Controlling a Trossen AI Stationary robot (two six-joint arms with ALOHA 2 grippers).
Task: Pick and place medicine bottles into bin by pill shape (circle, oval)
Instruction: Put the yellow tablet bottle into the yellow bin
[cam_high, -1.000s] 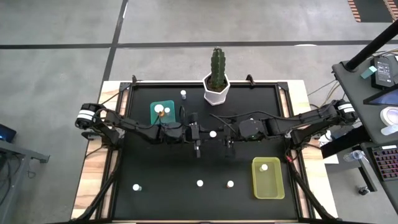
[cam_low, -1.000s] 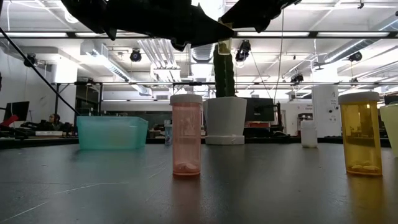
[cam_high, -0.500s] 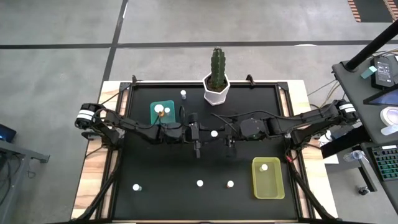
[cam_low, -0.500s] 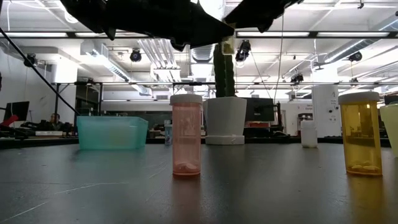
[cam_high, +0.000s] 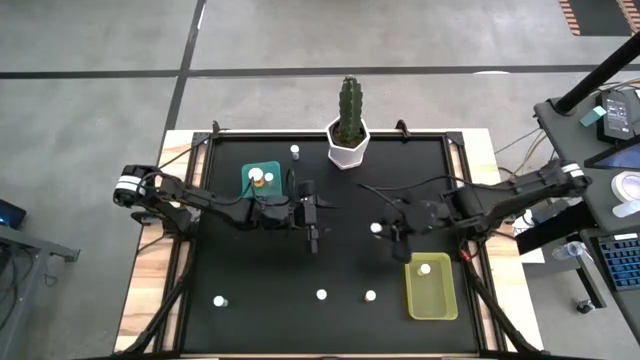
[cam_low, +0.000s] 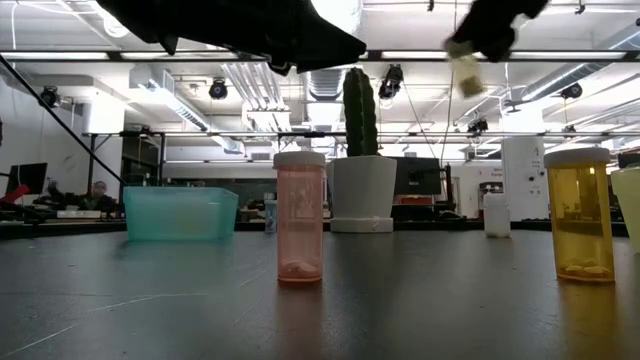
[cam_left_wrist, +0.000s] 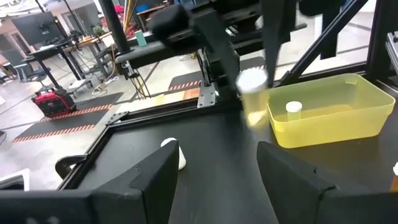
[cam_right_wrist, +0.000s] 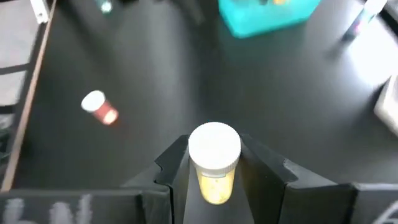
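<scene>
My right gripper (cam_high: 384, 231) is shut on a yellow medicine bottle with a white cap (cam_right_wrist: 214, 147), held high above the table, left of the yellow bin (cam_high: 431, 296). That bin holds one bottle (cam_high: 425, 268). My left gripper (cam_high: 313, 240) is open and empty at mid-table, right of the teal bin (cam_high: 250, 186), which holds bottles (cam_high: 258, 176). White-capped bottles stand on their bases near the front edge (cam_high: 219, 300) (cam_high: 321, 294) (cam_high: 370, 295) and at the back (cam_high: 295, 151). A reddish bottle (cam_right_wrist: 99, 107) stands on its base. My right gripper pinches the bottle's yellow body (cam_right_wrist: 215, 184) between its two fingers (cam_right_wrist: 178, 163), just below the white cap. The fingers come from the table's right side, slanting down. The bottle stays upright, cap up, lifted clear of the table (cam_low: 465, 70).
A white hexagonal pot with a cactus (cam_high: 347, 140) stands at the far edge's middle. In the low view a pink bottle (cam_low: 300, 215) and a yellow bottle (cam_low: 580, 215) stand near the front. A raised frame edges the black table (cam_high: 250, 260).
My right gripper has carried the yellow bottle from mid-table toward the table's right and near edges, toward the yellow bin. The bottle stays upright and clear of the table.
</scene>
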